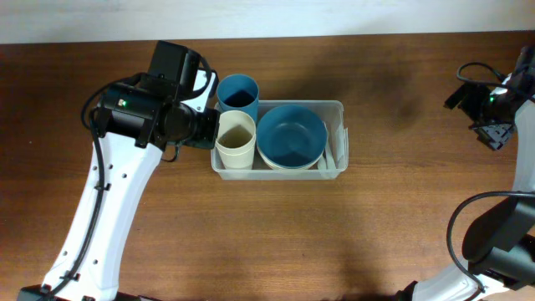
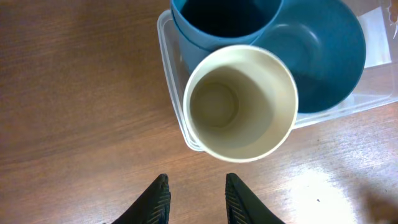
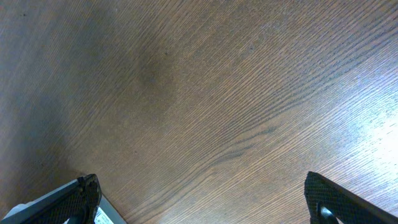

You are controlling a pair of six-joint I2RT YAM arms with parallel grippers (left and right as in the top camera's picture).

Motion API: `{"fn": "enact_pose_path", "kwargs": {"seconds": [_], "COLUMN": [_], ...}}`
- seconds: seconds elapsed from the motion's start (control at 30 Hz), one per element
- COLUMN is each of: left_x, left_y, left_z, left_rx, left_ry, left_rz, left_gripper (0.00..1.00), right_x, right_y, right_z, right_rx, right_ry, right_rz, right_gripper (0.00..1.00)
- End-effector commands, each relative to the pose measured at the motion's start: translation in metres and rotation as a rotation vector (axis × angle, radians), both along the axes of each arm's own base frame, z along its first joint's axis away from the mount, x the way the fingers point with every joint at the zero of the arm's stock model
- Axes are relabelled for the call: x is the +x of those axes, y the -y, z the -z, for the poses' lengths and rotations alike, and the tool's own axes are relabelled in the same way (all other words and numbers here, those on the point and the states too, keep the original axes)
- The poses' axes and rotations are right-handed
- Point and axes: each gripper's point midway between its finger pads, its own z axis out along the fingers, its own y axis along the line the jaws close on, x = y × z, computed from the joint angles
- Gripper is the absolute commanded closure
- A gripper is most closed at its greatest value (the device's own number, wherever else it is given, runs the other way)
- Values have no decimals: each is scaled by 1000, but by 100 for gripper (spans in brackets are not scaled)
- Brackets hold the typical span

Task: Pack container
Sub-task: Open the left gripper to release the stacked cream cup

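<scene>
The clear plastic container (image 1: 284, 174) sits mid-table. It holds a cream cup (image 1: 236, 138) at its front left, a blue cup (image 1: 237, 92) at its far left corner, and a blue bowl (image 1: 291, 136) in the middle. My left gripper (image 1: 203, 132) is open and empty just left of the cream cup, apart from it. In the left wrist view the fingertips (image 2: 196, 193) hover over bare wood below the cream cup (image 2: 239, 102), blue cup (image 2: 224, 22), blue bowl (image 2: 323, 56) and container rim (image 2: 171, 93). My right gripper (image 1: 493, 125) is wide open and empty at the far right, over bare wood (image 3: 199, 193).
A white item (image 1: 338, 149) lies along the container's right end, also in the left wrist view (image 2: 376, 37). The table is brown wood, and its far edge runs along the top of the overhead view. A small piece of something grey-white shows behind the right gripper's left finger.
</scene>
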Motion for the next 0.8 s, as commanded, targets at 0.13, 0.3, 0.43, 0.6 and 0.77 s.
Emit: {"fn": "enact_pose_path", "kwargs": {"seconds": [0.13,0.3,0.43,0.6,0.77], "left_x": [4,-2,-15,-48,-73], "left_y": [3,1,-11,-22,-29], "left_z": [-19,-53,-88,-113,-125], "left_rx": [-12,-36,-30,-47,-61], "left_ry": [59,140,238,297,320], "left_rz": [11,10,-12,-14,-11], "left_gripper": [69,69,47,0,0], "right_x": [-1,-1,-1,-1,-1], "right_y": [4,4,4,4,4], "right_z": [0,0,0,0,0], "right_rx": [-9,-10,-9,-9,-9], "right_ry": [-2,-3,-2,-2,-2], "right_rz": [6,6,6,6,6], "right_gripper": [1,1,1,1,1]}}
